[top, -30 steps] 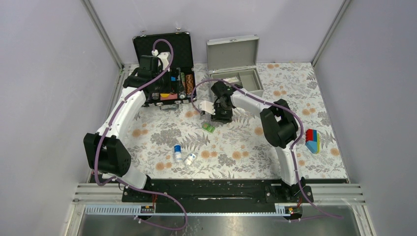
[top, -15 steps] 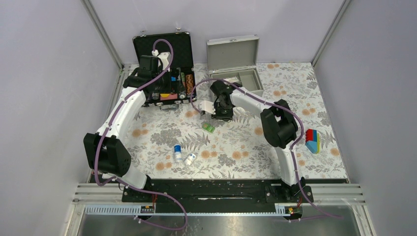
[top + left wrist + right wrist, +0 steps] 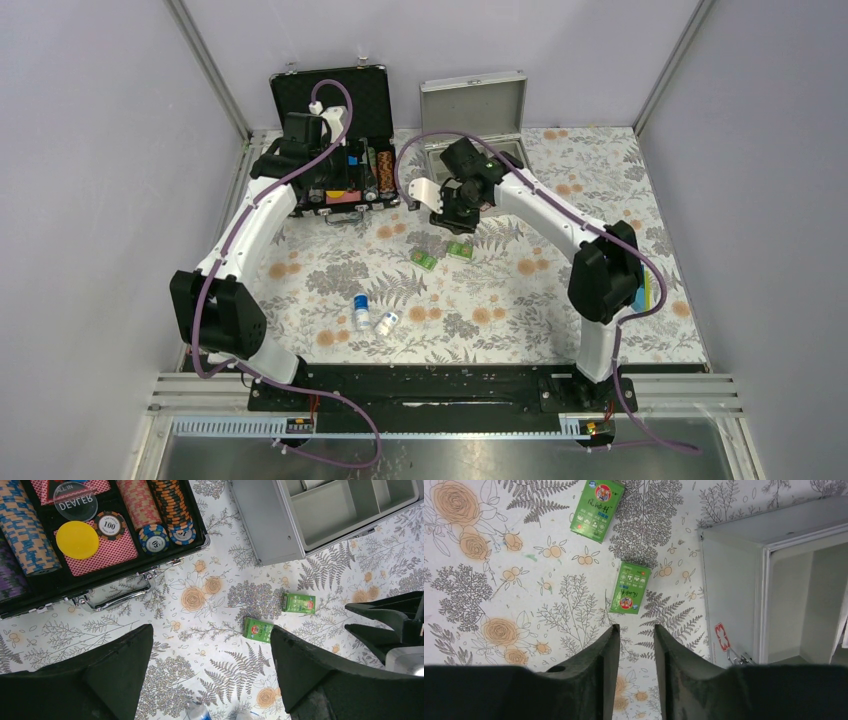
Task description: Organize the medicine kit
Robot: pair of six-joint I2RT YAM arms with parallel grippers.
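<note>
looking down from the top camera first: the medicine kit (image 3: 472,105) sits open at the back of the table with its lid up, and the right gripper (image 3: 450,218) hangs just in front of it, pointing down. two green packets lie on the floral cloth (image 3: 520,300) a little closer to the bases. the nearer packet (image 3: 460,250) is just beside the right gripper and the other packet (image 3: 424,260) is a bit to its left. the right arm is reached well forward and is clearly the closer one. the left gripper (image 3: 338,185) is over the black poker chip case (image 3: 330,100), further off. two little vials (image 3: 372,316) lie well apart from all that.

left wrist view: its fingers (image 3: 105,680) stand wide apart with nothing between them. the chip case is up left, the kit's grey tray (image 3: 340,505) up right, and both packets are on the cloth between.

right wrist view is the one that matters. the fingers (image 3: 599,680) are close together with a thin strip of cloth showing between them, gripping nothing. the nearer packet lies just ahead of the tips, roughly centred between them, with its long axis running roughly along the fingers at a small tilt. the kit wall with its red mark (image 3: 722,637) is off to the right.

my guess is it needs to spread the fingers and drop onto that packet across its short side, then swing right to the tray.
</note>
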